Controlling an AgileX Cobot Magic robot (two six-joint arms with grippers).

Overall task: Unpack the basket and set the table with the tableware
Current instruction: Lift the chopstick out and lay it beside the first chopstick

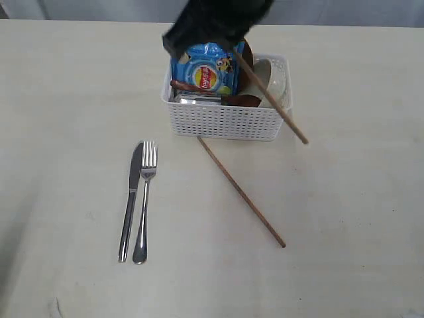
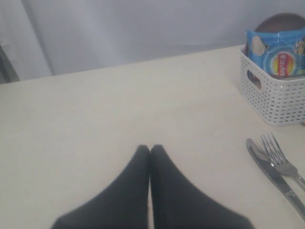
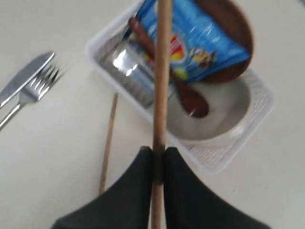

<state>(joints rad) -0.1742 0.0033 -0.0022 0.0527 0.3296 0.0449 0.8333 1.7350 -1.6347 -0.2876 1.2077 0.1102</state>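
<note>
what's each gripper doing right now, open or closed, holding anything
left gripper: fingers closed, holding nothing
right gripper: fingers closed on a chopstick

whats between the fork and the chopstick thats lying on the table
Nothing. In the exterior view only bare table separates the fork from the lying chopstick.

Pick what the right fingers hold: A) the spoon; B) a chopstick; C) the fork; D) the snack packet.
B: the right fingers are closed on a chopstick that slants over the basket.
</note>
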